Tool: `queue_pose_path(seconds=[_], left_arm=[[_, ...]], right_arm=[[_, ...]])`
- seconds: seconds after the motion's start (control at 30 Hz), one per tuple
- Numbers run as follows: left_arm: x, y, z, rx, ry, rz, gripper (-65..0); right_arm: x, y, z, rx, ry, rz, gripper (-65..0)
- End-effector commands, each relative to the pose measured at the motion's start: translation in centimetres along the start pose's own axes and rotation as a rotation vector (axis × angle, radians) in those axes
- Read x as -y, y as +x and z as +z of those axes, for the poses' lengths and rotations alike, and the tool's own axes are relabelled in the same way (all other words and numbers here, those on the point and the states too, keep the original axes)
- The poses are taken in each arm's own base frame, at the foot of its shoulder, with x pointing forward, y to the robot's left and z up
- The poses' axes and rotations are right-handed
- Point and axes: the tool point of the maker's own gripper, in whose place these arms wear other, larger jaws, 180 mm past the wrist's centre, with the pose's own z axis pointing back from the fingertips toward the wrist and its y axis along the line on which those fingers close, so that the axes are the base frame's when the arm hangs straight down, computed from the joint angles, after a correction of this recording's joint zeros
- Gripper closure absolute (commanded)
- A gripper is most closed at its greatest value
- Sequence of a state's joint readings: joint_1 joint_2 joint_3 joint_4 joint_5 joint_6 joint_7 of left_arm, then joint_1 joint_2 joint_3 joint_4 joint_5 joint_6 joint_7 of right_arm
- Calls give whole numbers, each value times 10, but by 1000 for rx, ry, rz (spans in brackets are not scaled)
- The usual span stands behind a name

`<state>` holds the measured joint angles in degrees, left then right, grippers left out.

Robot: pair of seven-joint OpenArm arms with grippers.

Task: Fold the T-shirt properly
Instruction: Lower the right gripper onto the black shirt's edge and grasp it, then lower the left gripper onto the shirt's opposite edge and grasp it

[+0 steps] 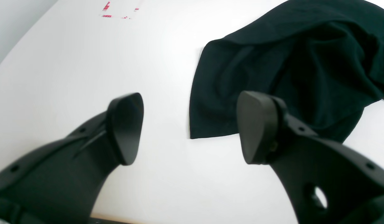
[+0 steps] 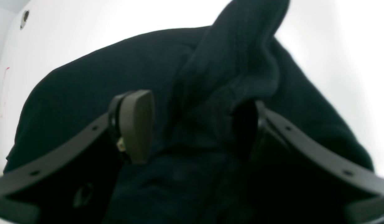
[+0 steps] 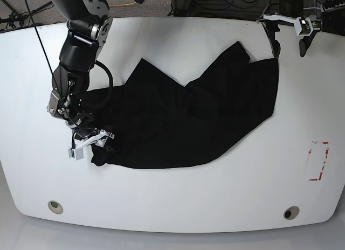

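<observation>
The T-shirt point(image 3: 188, 120) lies crumpled and partly spread across the middle of the white table point(image 3: 178, 201), black fabric bunched into folds, one point reaching toward the far edge. My right gripper point(image 3: 92, 139) is down at the shirt's near left corner, and in the right wrist view my jaws stand wide with a raised ridge of cloth point(image 2: 229, 93) running between them; one pad point(image 2: 137, 124) is clear of the fabric, the other is lost against the black, so I cannot tell whether I am gripping. My left gripper point(image 1: 188, 127) hangs above bare table beside the shirt's far right edge, jaws spread apart, holding nothing. A red-marked rectangle point(image 3: 318, 161) sits near the table's right side.
</observation>
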<state>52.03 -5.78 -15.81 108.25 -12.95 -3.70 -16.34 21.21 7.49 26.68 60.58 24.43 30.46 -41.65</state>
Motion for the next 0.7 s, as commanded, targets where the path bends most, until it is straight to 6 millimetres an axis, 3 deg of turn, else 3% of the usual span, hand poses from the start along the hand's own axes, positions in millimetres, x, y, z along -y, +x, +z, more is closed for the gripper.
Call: queue_pose_path(seconds=[0.0, 0.13, 0.3, 0.47, 0.67], left_arm=[[-1, 11, 1, 40, -3, -10, -446], [-2, 14, -6, 49, 4, -8, -450], [0, 3, -26, -40, 11, 11, -451], [-5, -1, -39, -81, 76, 54, -451], [-19, -7, -62, -180, 141, 99, -453]], right_arm=[[-9, 36, 1, 104, 25, 16, -379], [-12, 26, -6, 71, 1, 49, -333], [-13, 26, -9, 51, -14, 80, 0], [-13, 24, -5, 21, -17, 100, 0], [-16, 30, 15, 33, -44, 171, 0]])
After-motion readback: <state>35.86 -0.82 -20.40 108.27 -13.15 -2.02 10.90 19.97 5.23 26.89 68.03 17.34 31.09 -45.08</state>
